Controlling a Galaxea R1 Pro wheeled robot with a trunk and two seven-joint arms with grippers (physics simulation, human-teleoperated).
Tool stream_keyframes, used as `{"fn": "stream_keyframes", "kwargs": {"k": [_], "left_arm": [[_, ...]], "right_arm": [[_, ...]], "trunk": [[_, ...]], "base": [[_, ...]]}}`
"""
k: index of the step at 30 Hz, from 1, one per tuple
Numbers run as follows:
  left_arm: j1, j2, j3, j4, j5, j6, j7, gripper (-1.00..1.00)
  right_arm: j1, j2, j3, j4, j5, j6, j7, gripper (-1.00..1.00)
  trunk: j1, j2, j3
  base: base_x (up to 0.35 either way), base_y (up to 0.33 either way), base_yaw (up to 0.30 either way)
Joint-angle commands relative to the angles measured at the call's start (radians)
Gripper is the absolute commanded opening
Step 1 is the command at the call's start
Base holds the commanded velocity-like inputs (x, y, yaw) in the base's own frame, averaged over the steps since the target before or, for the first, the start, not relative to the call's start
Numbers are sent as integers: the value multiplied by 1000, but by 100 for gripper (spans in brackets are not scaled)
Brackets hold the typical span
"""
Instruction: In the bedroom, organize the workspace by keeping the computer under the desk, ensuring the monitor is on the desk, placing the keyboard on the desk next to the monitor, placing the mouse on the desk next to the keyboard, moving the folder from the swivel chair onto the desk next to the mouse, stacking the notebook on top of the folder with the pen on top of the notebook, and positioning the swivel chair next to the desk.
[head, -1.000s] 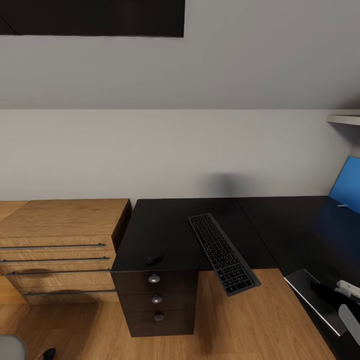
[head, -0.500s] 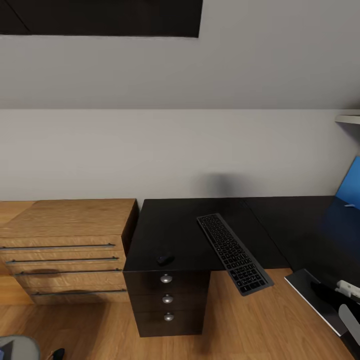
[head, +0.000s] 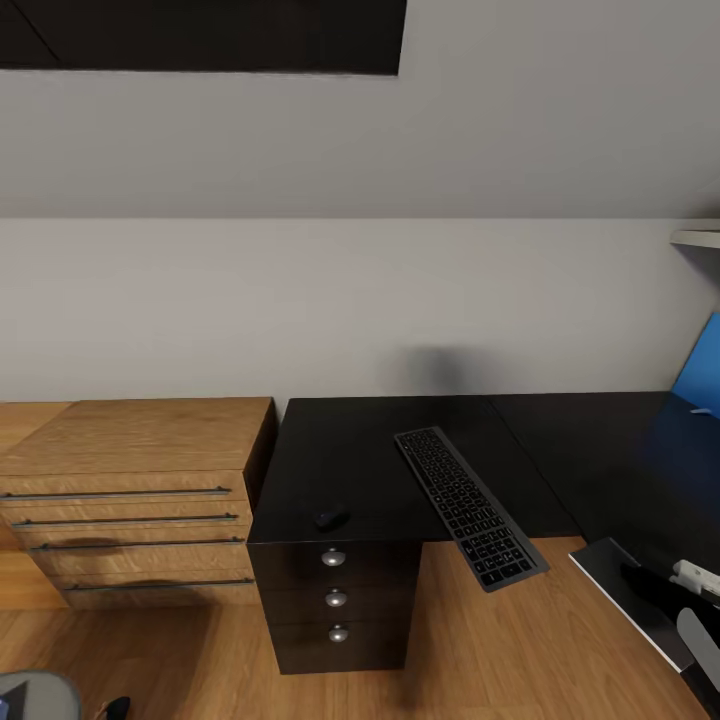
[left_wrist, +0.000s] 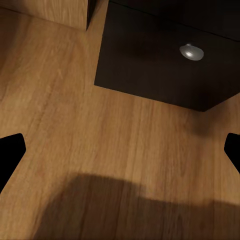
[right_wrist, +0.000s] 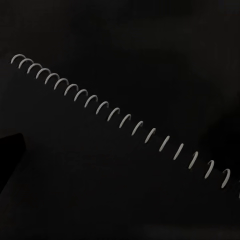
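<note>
Pale wall behind, wood floor (head: 500, 640) below. Black tabletop (head: 350, 450) on a three-knob drawer unit, light-wood dresser (head: 130, 440) beside it.

Keyboard (head: 470, 505) lies diagonally, its near end hanging past the tabletop edge. Thin, stiff, light slab; likely to tip or slide on the glossy top, so best taken across its narrow width near the middle.

Mouse (head: 331, 518) sits close to the front edge, apart from the keyboard. Small, smooth, probably slippery; pinch its flanks.

Notebook (right_wrist: 120, 117), spiral-bound with a dark cover, lies under the right wrist camera. Flat, slightly flexible; grip at the wire spine or an overhanging edge.

Left tool (left_wrist: 120, 150): fingers spread wide over the floor, holding nothing. Right tool: cannot tell.
</note>
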Motion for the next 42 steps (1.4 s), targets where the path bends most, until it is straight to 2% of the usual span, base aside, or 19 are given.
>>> {"fn": "stream_keyframes", "kwargs": {"k": [1, 29, 42], "left_arm": [[-1, 0, -3, 2, 11, -3, -8, 100], [-1, 0, -3, 2, 13, 2, -5, 100], [-1, 0, -3, 2, 13, 3, -6, 100]], "right_arm": [[1, 0, 1, 56, -20, 4, -4, 100], [0, -1, -1, 54, -21, -2, -4, 100], [0, -1, -1, 45, -20, -71, -3, 100]], "trunk": [[0, -1, -1], [0, -1, -1], [0, -1, -1]], "base": [[0, 0, 0], [-19, 0, 0], [0, 0, 0]]}}
